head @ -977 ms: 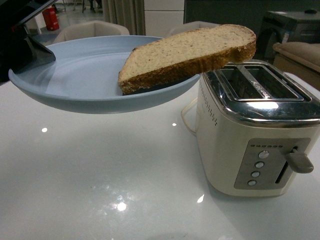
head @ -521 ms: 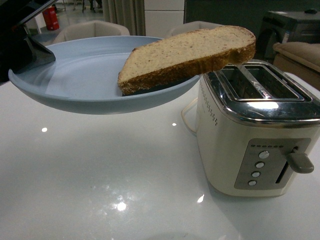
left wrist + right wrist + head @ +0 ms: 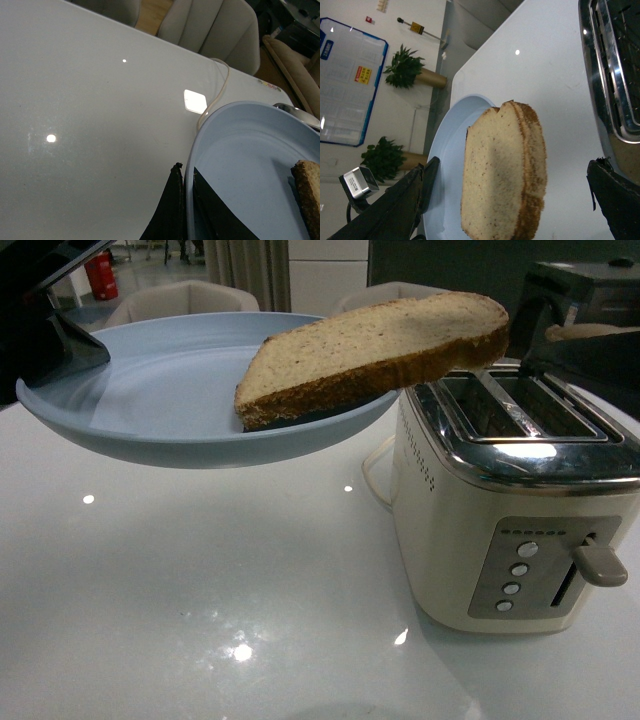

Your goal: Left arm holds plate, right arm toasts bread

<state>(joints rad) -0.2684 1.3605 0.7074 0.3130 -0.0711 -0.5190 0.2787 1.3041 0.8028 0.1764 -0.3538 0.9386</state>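
The pale blue plate (image 3: 170, 390) is held in the air above the white table, left of the toaster. My left gripper (image 3: 60, 345) is shut on its left rim; in the left wrist view the gripper (image 3: 185, 172) pinches the rim of the plate (image 3: 245, 165). The bread (image 3: 370, 350) lies tilted on the plate, its rounded end sticking out over the plate's right edge toward the toaster slots. My right gripper (image 3: 585, 355) is a dark shape behind the toaster. In the right wrist view it (image 3: 512, 167) stands open, its fingers wide on either side of the bread (image 3: 500, 170), apart from it.
A cream two-slot toaster (image 3: 500, 530) with a chrome top stands on the table at the right, its lever (image 3: 598, 565) up and its cord (image 3: 216, 95) trailing behind. Chairs (image 3: 210, 25) stand beyond the table's far edge.
My right gripper has come into the front view at the right, behind the toaster. Plate and bread have barely moved.
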